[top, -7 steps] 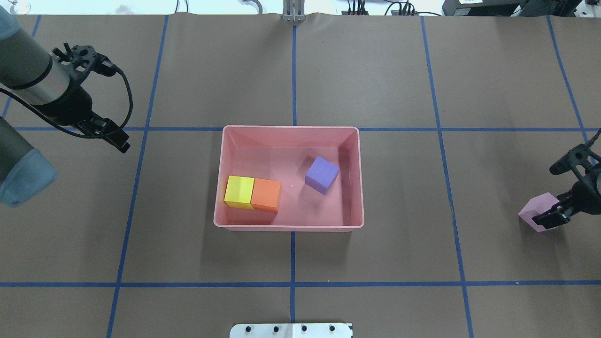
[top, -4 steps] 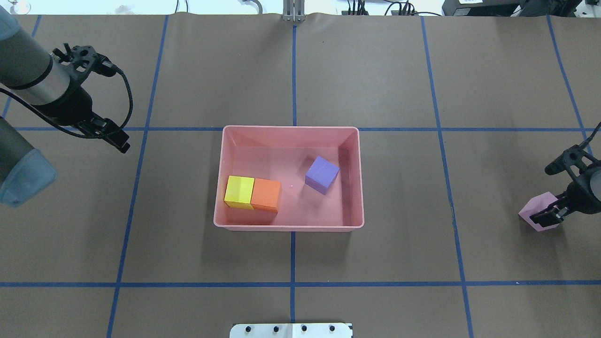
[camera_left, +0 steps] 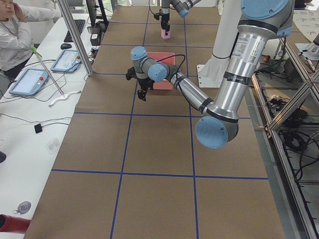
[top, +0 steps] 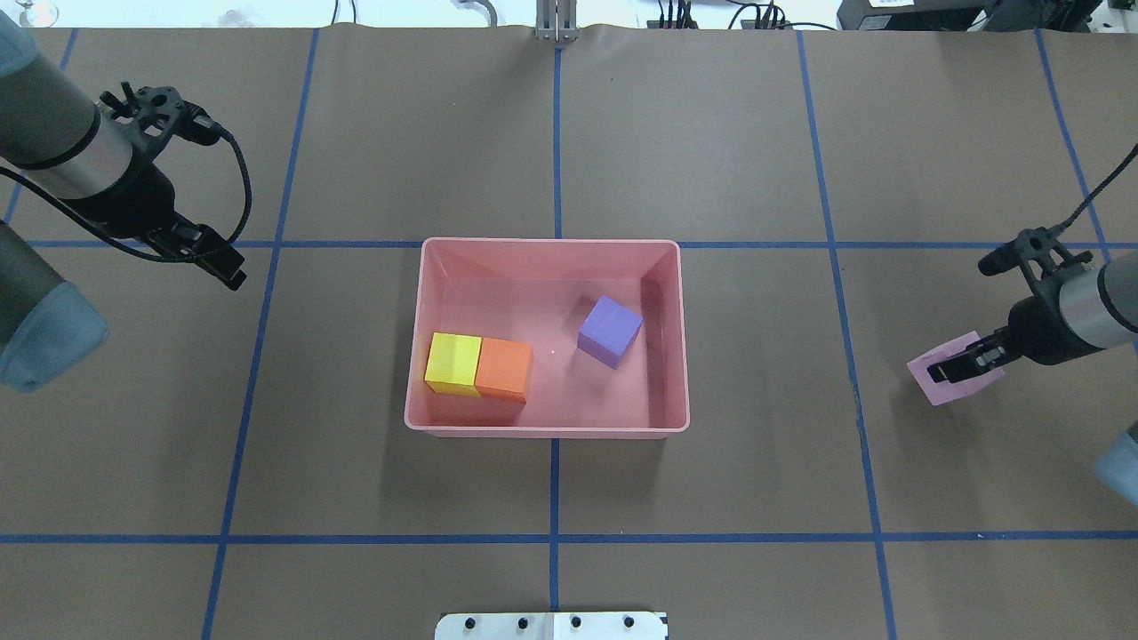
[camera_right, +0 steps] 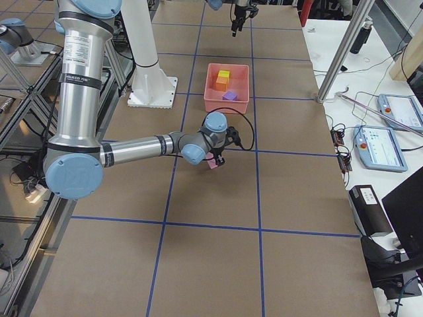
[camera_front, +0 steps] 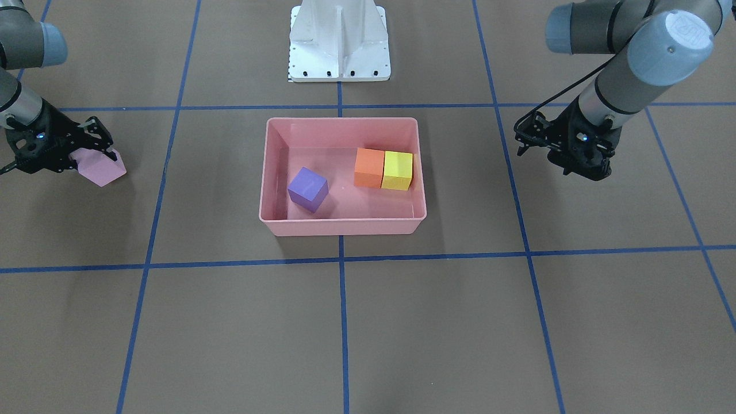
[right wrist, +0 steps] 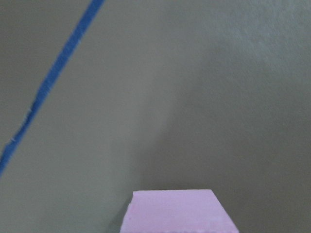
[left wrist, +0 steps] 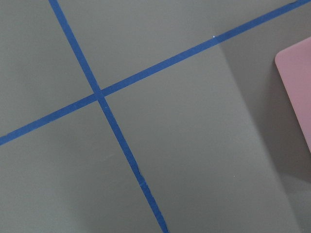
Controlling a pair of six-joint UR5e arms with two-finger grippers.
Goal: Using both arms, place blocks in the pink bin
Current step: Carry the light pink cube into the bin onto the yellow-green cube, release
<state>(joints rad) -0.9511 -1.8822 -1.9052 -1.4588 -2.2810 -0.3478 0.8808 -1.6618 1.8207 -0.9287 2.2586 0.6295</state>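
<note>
Holding pink block (top: 944, 389), right pincer (top: 951, 366) clamped on it, bin (top: 551, 241) at its 9 o'clock. Risks: low carry clips bin wall; early release lands on purple block (top: 609, 331).

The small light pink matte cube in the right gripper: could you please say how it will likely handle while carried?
The light pink matte cube is probably light: the right gripper holds it with a two-finger pinch. Its matte faces suggest little slipping. Its flat sides mean it should settle, not roll, when released.
</note>
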